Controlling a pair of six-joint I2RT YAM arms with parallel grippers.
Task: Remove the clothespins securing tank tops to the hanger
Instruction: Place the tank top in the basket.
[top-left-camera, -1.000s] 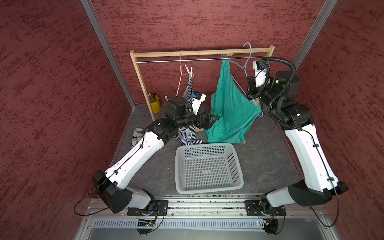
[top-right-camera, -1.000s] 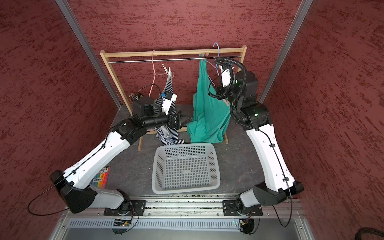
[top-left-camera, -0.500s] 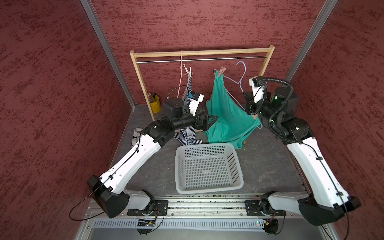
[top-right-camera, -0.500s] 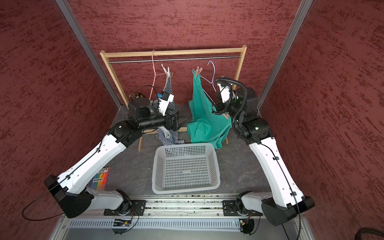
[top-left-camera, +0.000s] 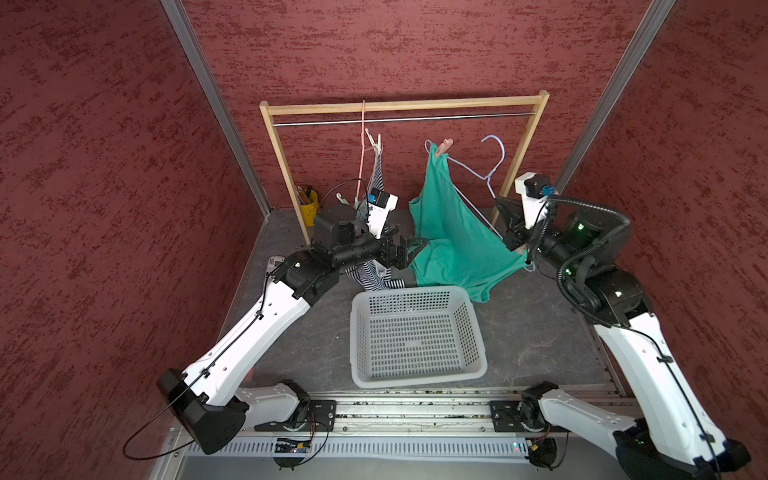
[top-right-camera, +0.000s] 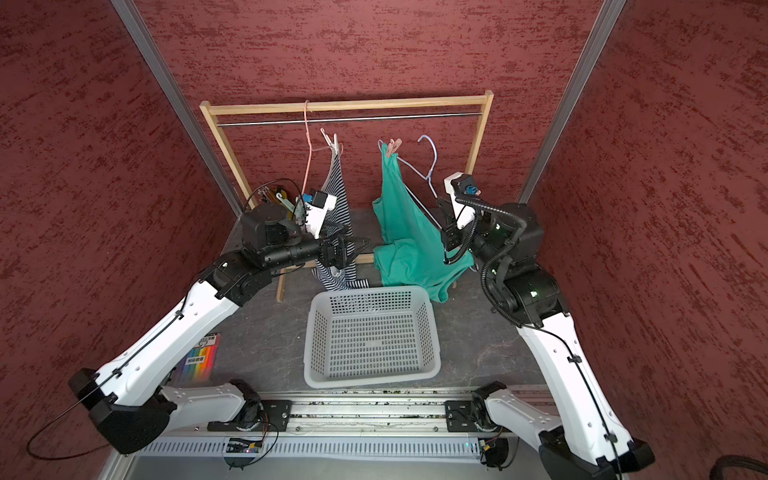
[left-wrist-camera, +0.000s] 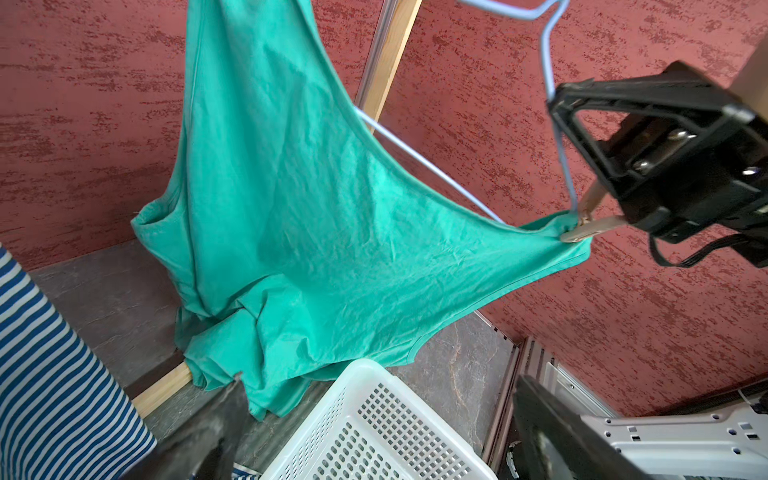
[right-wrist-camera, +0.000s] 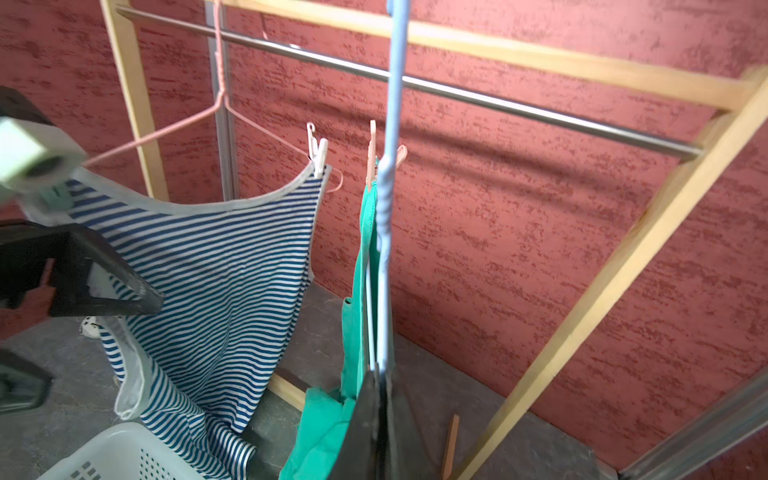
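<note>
Left arm reaches out level, left claw (top-left-camera: 411, 252) spread wide just beside the teal top (top-left-camera: 453, 232). Right arm is bent low, right claw (top-left-camera: 514, 242) clamped on the blue hanger's wire. The blue hanger (top-left-camera: 492, 166) is tilted below the rail (top-left-camera: 399, 119).

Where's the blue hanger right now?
In both top views the blue hanger is off the rail, tilted between the striped top and the right gripper, which grips its wire.
</note>
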